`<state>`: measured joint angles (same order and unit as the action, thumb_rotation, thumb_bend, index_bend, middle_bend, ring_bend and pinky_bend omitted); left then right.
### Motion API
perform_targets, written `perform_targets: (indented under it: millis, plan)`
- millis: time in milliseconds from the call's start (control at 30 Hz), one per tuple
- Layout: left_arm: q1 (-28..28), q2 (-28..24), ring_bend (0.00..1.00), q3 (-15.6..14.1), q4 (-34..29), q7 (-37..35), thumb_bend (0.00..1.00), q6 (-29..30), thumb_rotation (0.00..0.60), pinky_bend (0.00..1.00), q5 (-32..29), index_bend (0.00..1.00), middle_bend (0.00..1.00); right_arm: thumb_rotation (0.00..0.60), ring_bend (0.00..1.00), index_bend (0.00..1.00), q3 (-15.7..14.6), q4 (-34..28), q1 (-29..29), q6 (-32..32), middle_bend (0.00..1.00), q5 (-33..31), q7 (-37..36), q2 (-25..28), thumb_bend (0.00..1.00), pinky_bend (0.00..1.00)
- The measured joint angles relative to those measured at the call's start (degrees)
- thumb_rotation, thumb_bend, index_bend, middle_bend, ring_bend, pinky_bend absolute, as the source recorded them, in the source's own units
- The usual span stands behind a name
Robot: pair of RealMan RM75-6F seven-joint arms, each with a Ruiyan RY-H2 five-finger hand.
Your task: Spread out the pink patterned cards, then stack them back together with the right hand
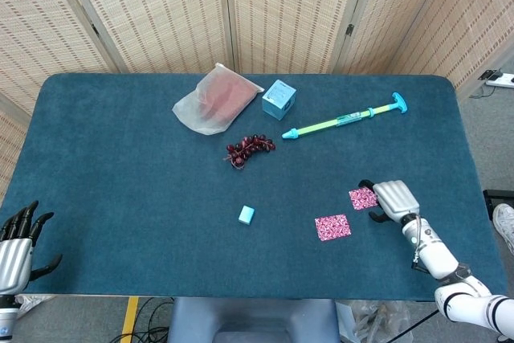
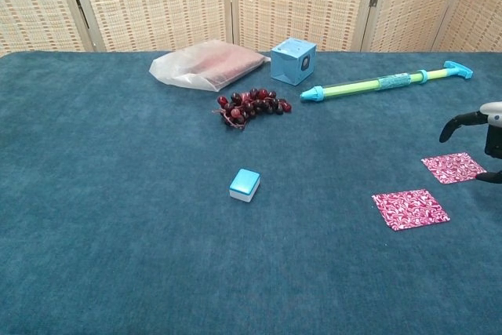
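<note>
Two pink patterned cards lie flat and apart on the blue table. The nearer card (image 1: 332, 226) (image 2: 410, 209) is free of any hand. The farther card (image 1: 363, 198) (image 2: 453, 168) sits just left of my right hand (image 1: 392, 198) (image 2: 486, 140), whose curled fingers hover at its right edge; whether they touch it I cannot tell. Nothing is in that hand. My left hand (image 1: 18, 240) hangs off the table's front left corner with its fingers spread and holds nothing.
A small light-blue block (image 1: 246, 214) (image 2: 245, 184) lies mid-table. Further back are dark grapes (image 1: 249, 149) (image 2: 252, 107), a clear bag (image 1: 214, 100), a blue cube (image 1: 279, 99) and a green-blue water squirter (image 1: 345, 120) (image 2: 388, 82).
</note>
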<state>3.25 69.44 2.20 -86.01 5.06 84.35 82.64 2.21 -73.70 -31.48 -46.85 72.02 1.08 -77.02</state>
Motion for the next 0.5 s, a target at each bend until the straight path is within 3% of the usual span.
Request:
perform_targets:
  millis: [500]
  plan:
    - [-0.15,-0.31,0.05,-0.04,-0.47,0.42,0.26,-0.01,0.6,0.13,-0.3,0.2,0.04,0.6,1.0,0.22,0.89,9.76,-1.09,4.13,1.0,-1.56,-1.75,-5.59,0.32,1.0]
